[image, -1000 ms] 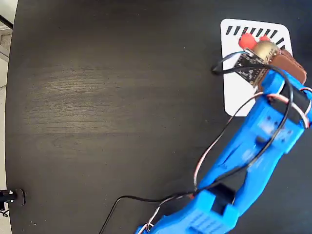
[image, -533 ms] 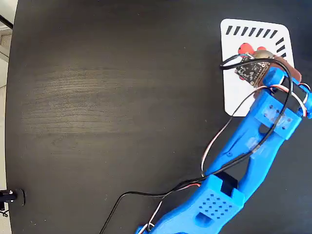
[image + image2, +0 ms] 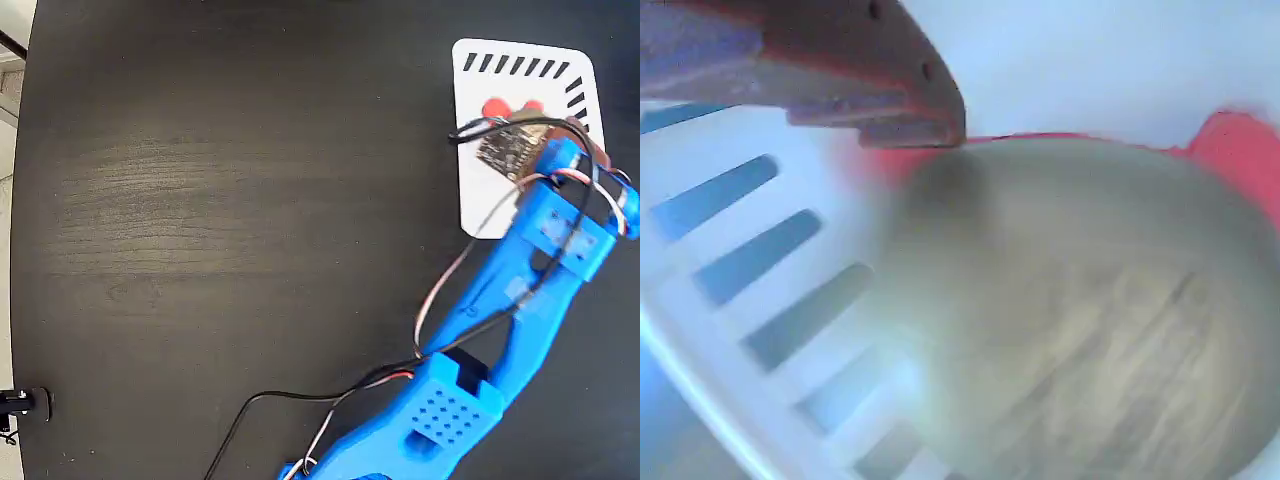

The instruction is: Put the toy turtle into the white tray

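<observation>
Toy turtle (image 3: 508, 107) head twd stripes.

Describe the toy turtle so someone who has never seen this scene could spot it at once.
On the dark table, look to the upper right in the fixed view for the white tray with dark slanted stripes. The toy turtle sits over its upper part, just beyond the blue arm's tip, mostly hidden by it. It is the only red-orange thing there; the wrist view shows its beige domed shell.

Dark wood-grain table (image 3: 230, 200) fills view; pale floor strip (image 3: 10, 120) at left edge.
</observation>
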Robot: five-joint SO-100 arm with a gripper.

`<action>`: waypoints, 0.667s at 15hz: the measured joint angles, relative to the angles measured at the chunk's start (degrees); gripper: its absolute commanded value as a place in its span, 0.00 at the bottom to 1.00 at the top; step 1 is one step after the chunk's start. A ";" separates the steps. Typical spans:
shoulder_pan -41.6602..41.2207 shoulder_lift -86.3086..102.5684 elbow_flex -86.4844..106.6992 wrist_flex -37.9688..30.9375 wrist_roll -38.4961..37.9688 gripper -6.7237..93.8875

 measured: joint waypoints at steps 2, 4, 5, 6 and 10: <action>0.44 0.00 0.00 0.26 -0.09 0.54; 0.09 0.00 0.00 0.88 -0.09 0.50; 0.09 0.00 0.00 0.88 0.00 0.33; 0.09 0.00 -0.09 0.88 0.79 0.09; -5.62 5.36 1.14 0.88 4.22 0.03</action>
